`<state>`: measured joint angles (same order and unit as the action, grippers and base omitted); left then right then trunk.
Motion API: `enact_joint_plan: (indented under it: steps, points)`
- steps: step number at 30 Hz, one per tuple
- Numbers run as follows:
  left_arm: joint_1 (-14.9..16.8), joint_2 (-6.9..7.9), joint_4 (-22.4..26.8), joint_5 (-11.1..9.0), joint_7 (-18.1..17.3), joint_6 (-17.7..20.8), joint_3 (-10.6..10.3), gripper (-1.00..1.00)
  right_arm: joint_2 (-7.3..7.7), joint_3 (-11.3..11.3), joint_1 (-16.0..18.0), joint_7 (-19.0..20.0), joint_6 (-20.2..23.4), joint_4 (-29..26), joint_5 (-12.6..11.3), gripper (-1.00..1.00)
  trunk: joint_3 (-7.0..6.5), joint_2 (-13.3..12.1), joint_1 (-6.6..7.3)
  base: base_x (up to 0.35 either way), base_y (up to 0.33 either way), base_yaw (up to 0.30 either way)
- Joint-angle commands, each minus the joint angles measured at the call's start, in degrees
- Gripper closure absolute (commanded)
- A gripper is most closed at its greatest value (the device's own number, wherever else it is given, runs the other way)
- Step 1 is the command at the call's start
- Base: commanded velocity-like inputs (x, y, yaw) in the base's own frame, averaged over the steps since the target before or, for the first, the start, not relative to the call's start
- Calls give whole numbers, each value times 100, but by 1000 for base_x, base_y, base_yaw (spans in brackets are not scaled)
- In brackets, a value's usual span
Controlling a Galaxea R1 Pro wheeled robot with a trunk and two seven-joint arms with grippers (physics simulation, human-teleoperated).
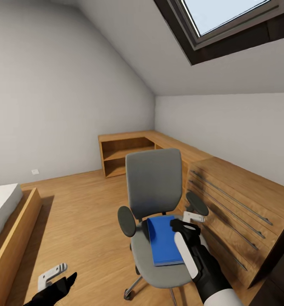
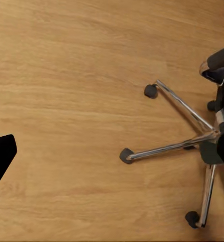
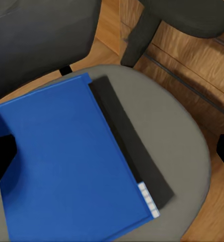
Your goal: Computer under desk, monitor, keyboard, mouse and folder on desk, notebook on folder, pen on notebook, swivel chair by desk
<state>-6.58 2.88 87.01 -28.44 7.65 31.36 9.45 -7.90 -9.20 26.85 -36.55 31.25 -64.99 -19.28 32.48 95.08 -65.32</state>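
Right gripper poised over the folder on the swivel chair seat.

At lower right of the head view the right gripper (image 1: pixel 185 226) hangs just above the blue folder (image 1: pixel 164 240); its fingertips sit at opposite edges of the right wrist view, spread wide with nothing between them. The folder lies flat on the grey seat of the swivel chair (image 1: pixel 154 182). A light wooden dresser (image 1: pixel 239 199) stands just right of the chair. At lower left the left gripper (image 1: pixel 52 276) hovers over the wooden floor (image 1: pixel 82 212); I cannot tell how far it is open.
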Motion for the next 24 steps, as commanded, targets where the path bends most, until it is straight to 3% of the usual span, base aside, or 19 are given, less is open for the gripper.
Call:
enact_joint_plan:
  steps: [1,3,8,16,18,19,24]
  points:
    - [-1,2,121,-64,46,136,46,-100,9,-12,5,-48,13,-5,-51,-100,5,3,0,0,0,2]
    - [-1,4,382,-82,38,414,291,-100,33,-12,4,-41,13,1,-55,-100,5,3,0,0,0,1]
    - [-1,5,528,-101,23,568,473,-100,64,-12,4,-42,12,36,-57,-100,6,3,0,0,0,0]
    - [-1,-28,536,-97,34,607,516,-100,69,-17,4,-44,10,55,-62,-100,6,3,0,34,0,0]
    - [-1,-16,533,-85,35,600,538,-100,70,-20,4,55,10,155,-80,-100,6,3,0,165,0,0]
    - [-1,-16,528,-71,43,600,549,-100,70,-9,4,425,5,179,-77,-100,6,3,0,136,0,0]
    - [-1,-16,528,-66,43,600,548,-100,77,0,4,435,4,179,-67,-100,6,3,0,228,0,0]
